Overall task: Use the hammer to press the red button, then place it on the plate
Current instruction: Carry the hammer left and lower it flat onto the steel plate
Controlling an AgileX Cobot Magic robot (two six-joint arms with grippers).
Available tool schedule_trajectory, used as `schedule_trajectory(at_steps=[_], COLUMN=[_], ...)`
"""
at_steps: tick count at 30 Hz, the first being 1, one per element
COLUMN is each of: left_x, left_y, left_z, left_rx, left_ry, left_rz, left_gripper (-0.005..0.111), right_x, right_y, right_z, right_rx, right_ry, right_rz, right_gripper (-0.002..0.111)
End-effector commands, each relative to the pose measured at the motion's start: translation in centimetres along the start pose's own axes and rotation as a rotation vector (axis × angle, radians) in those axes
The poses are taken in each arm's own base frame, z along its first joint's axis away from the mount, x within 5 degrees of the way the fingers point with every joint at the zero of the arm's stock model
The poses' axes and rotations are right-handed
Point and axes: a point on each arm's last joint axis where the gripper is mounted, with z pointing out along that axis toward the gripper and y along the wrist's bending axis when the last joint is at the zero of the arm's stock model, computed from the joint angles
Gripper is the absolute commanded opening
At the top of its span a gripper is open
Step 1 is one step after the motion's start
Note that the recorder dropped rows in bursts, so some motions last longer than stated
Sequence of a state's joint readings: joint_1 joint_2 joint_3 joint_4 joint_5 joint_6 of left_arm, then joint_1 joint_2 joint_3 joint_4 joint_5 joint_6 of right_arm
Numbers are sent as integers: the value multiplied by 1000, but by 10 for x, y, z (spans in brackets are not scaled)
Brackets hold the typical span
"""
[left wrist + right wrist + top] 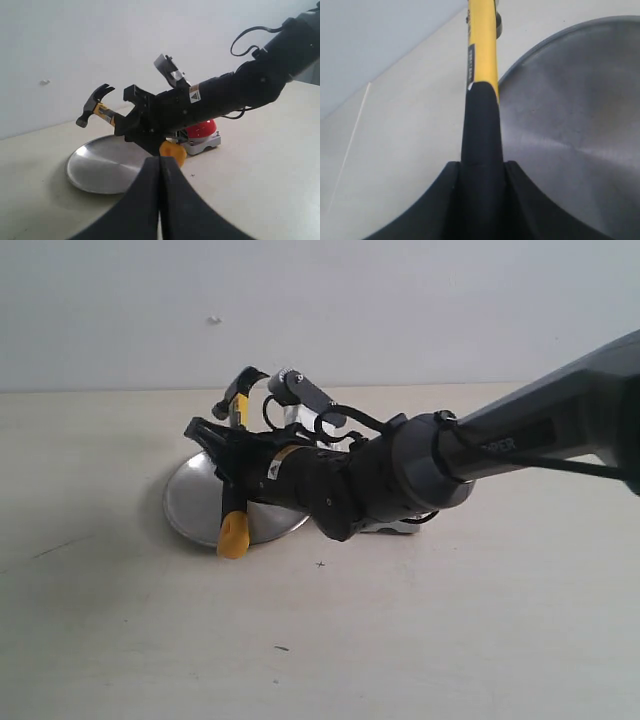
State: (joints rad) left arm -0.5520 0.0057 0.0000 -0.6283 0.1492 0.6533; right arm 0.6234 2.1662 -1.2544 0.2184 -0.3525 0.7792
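The right claw [226, 455] was closed around the black handle of the hammer [95, 104] and held it up in the air. The hammer was tilted, with its dark head up high and its yellow end down low by the edge of the plate [97, 167]. As far as I could tell, it was not touching the plate. The red button [202, 129] sat on the surface [450, 640] just beside the plate, under the right arm. The hammer head was well apart from it. The pictures did not show if the button was pushed. My guess was that the pushing part was done, since the hammer was over by the plate. What was left was to lower the hammer onto the plate and let go. The left claw [160, 167] was pinched together with nothing in it.
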Motion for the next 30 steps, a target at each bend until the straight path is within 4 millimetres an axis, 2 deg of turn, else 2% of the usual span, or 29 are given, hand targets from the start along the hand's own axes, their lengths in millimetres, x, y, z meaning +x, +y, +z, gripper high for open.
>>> schedule_trajectory(at_steps=[1,9,17,30], left_x=[-1,-1,-1,-1], left_y=[0,0,0,0], left_z=[0,0,0,0], left_rx=[2,2,2,2], left_ry=[-14,-14,-14,-14], left_rz=[-14,-14,-14,-14], left_gripper=[0,0,0,0], right_x=[-10,-3,5,4], right_y=[12,2,-12,-16], right_z=[10,17,25,25], right_rx=[-71,-47,-3,40], right_ry=[-67,-53,-44,-59], right_rz=[-60,-119,-90,-208], right_gripper=[0,0,0,0])
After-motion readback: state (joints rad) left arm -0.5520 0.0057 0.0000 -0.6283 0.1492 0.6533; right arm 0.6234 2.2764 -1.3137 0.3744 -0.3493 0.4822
